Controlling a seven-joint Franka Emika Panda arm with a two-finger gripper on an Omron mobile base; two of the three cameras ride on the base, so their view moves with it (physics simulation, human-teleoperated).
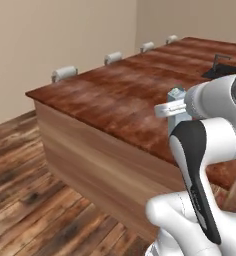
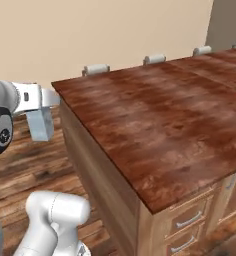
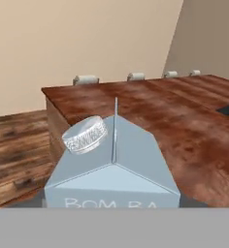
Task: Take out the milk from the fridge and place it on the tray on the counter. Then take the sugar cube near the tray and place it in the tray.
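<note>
Beside the counter, over the plank floor, the gripper was clamped on the milk, carried clear.

The milk carton's front reads, cut off, apparently "BOM BA"

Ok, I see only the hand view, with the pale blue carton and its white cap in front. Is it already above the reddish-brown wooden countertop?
Observer: Not yet. In the right base view the pale blue-grey milk carton hangs beside the reddish-brown wooden counter, against the plank floor.
Operator: Does the gripper hold it?
Observer: Yes, the gripper is closed on its top, and the carton hangs nearly upright.
Operator: What is under the countertop?
Observer: Wooden drawers with metal handles, on its near side.
</note>
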